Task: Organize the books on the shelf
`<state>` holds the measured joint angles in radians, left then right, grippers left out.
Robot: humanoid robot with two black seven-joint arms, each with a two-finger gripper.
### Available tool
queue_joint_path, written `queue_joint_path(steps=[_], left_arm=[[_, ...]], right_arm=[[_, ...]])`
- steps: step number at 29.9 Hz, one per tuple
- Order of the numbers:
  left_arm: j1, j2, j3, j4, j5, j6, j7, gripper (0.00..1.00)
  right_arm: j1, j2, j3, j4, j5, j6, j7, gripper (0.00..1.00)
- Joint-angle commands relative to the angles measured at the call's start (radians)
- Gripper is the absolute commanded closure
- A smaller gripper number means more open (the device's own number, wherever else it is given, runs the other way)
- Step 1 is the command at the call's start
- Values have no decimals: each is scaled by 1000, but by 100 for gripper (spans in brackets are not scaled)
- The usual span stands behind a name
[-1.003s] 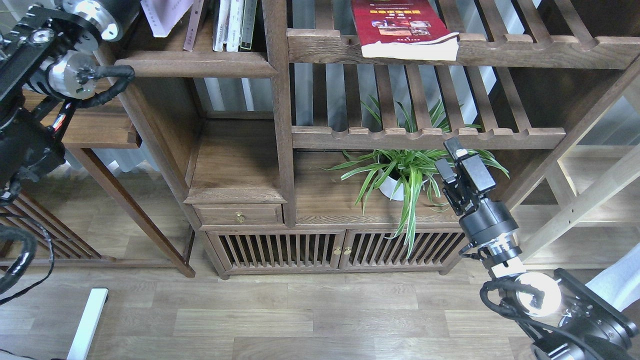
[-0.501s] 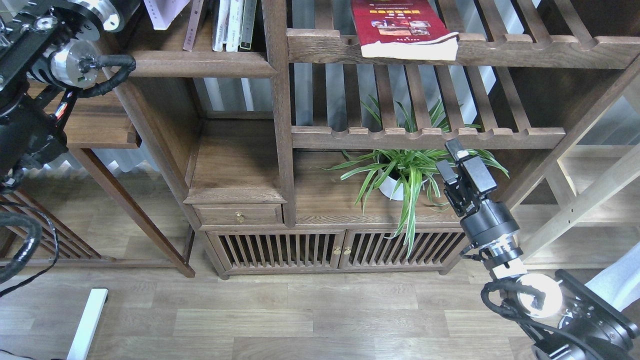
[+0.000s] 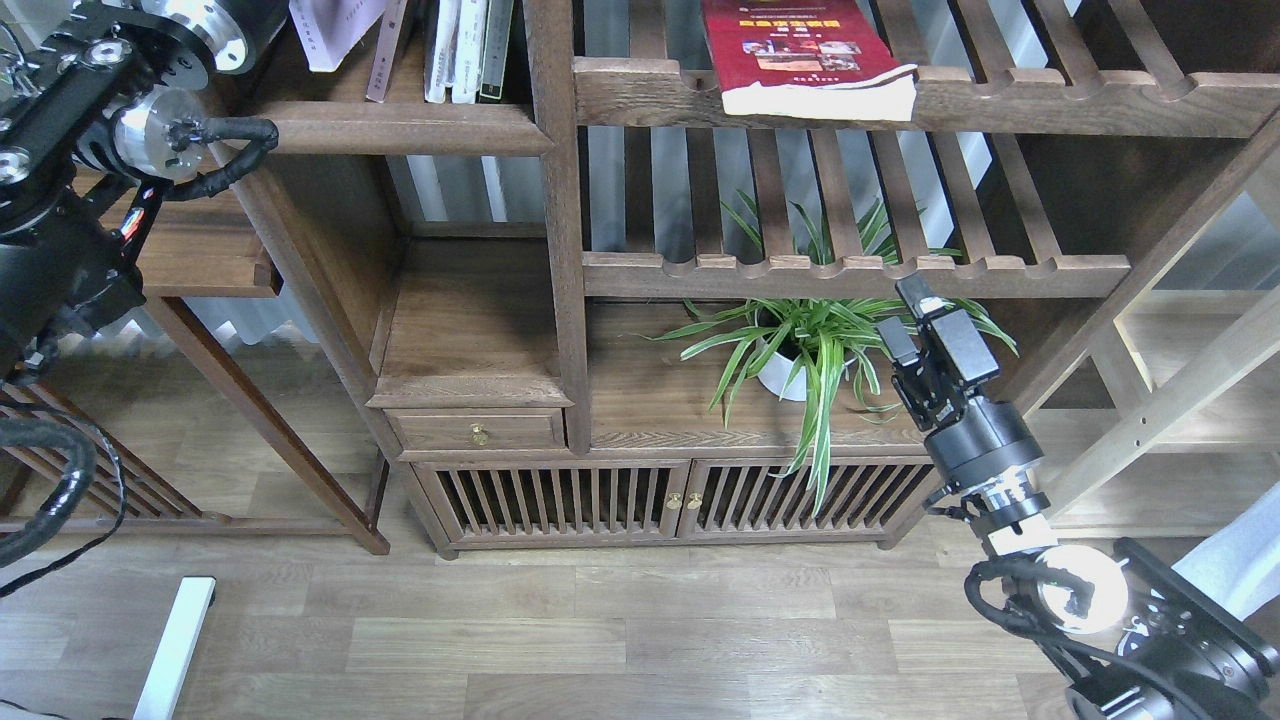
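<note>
My right pincer (image 3: 920,325) hangs empty in front of the plant (image 3: 815,355), fingers slightly spread, nothing between them. My left pincer is out of view; only the arm shows at top left. The red book (image 3: 800,50) lies flat on the slatted rack well above the right pincer and a bit left, its page edge overhanging the front rail. Looks like a light, floppy paperback with a slick cover, so I'd pinch that overhanging edge, close to the spine side. The pale book (image 3: 330,30) leans on the solid shelf (image 3: 400,128), far up and left.
</note>
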<state>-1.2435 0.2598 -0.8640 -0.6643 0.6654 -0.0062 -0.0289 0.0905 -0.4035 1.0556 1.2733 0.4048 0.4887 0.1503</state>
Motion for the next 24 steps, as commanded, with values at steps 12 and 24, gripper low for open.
queue_joint_path(steps=[12,24], left_arm=[[-25,-31,20,77,-1,0,-29,92],[-27,-50,33,106,-1,0,-40,92]], right_arm=[[-1,0,4,0,8,0,0,9],[-1,0,4,0,11,0,0,9]])
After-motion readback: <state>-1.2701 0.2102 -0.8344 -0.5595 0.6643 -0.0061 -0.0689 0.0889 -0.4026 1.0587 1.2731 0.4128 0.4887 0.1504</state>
